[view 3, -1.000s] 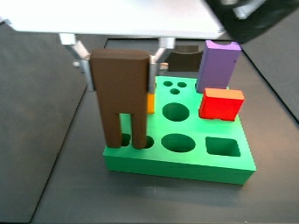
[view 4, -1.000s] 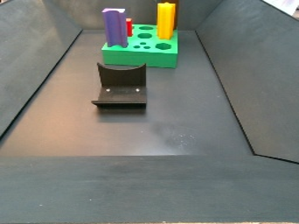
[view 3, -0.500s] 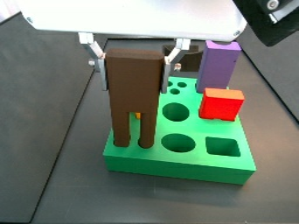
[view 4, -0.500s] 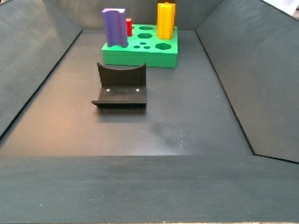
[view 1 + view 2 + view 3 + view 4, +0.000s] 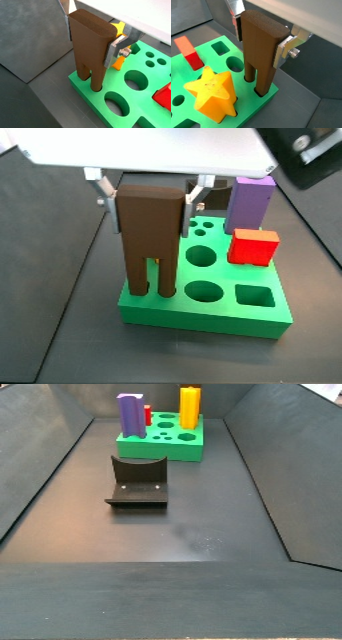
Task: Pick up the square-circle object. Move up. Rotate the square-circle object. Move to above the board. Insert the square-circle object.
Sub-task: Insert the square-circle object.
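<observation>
The end effector [image 5: 150, 190] clamps the top of the square-circle object [image 5: 148, 238], which stands upright with both prongs at the holes near a corner of the board [image 5: 267, 318]. The yellow star [image 5: 212, 92] stands just beside it; the red block [image 5: 253, 246] sits apart.

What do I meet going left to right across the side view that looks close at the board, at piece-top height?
Square-circle object, held between the gripper fingers, with its legs down at the board → red block. The purple block overlaps the red one's span, so I leave it unordered.
</observation>
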Motion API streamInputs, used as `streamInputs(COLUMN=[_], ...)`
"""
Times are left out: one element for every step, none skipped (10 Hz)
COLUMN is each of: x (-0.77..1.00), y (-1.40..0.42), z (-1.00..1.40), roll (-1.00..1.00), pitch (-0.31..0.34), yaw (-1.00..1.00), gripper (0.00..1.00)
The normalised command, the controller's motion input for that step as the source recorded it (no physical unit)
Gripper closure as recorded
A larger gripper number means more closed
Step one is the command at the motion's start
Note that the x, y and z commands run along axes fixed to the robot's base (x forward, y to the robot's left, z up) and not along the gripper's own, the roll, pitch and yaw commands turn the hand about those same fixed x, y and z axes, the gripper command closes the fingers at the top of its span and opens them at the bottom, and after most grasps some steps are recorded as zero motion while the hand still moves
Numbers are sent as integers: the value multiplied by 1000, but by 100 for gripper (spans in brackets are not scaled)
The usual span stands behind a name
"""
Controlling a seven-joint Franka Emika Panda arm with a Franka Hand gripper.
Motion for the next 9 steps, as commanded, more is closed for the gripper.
streamInputs(x=[-94, -6, 43, 111, 0, 0, 14, 0, 0], y=[-160, -66, -17, -34, -66, -43, -9, -3, -17], z=[-623, -566, -520, -514, -523, -591, -597, -589, -606], roll=[234, 191, 106, 21, 0, 0, 0, -6, 0], pitch=[-220, -137, -37, -64, -140, -209, -214, -259, -259], yaw=[-40, 0, 0, -171, -317, -243, -243, -291, -311], gripper=[100, 100, 100, 100, 100, 100, 100, 100, 100])
